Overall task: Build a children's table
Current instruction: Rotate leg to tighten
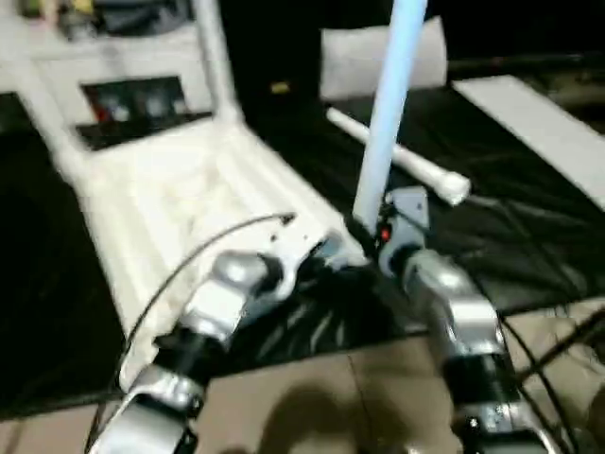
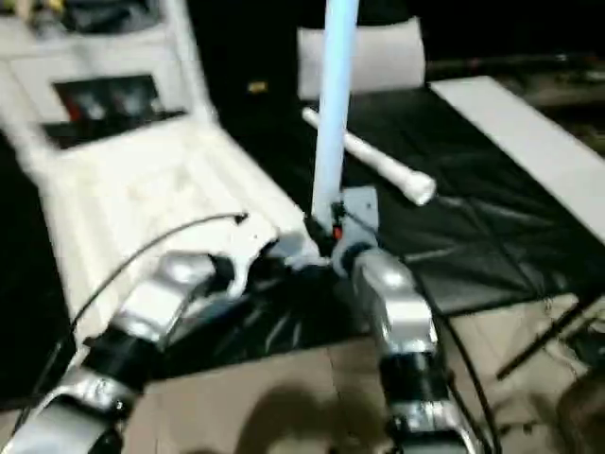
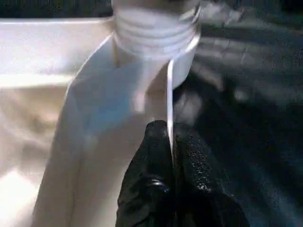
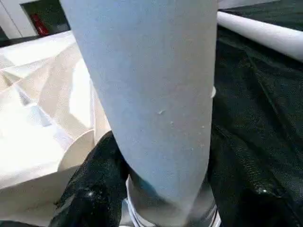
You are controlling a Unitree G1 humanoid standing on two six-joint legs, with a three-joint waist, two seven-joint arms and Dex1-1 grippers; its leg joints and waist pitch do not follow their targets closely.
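I've got the right gripper [image 1: 373, 236] clamped around the upright leg [image 1: 389, 104] low on its shaft, its threaded end at the near corner socket [image 3: 156, 42] of the upturned tabletop [image 1: 170, 199]. The left gripper [image 3: 171, 156] is pinched together on a thin rib beside that socket. A hollow plastic tube — light, stiff, slick — best held low. Another leg [image 1: 402, 156] lies on the black sheet [image 1: 510, 227] beyond.

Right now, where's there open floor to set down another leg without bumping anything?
Bare black mat lies to the right of the loose leg, up to the flat white board. The tan floor between the forearms is also bare. It is crowded at the tabletop corner, where the right gripper holds the upright leg.
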